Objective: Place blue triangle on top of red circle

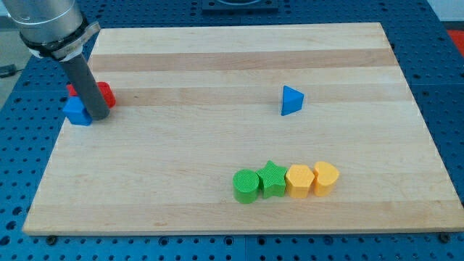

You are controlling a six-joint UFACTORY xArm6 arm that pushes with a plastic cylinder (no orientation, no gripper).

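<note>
The blue triangle [291, 100] lies on the wooden board right of centre, on its own. At the view's left edge of the board two red blocks sit partly hidden behind the dark rod; their shapes cannot be made out. A blue block [76, 112] sits just below and left of them. My tip [99, 116] rests on the board between the blue block and the right-hand red one, touching or nearly touching both, far to the left of the blue triangle.
A row of blocks lies near the view's bottom: a green cylinder [246, 186], a green star [272, 178], a yellow hexagon-like block [299, 180] and a yellow rounded block [325, 177], packed side by side. The board's left edge [51, 156] is close to the tip.
</note>
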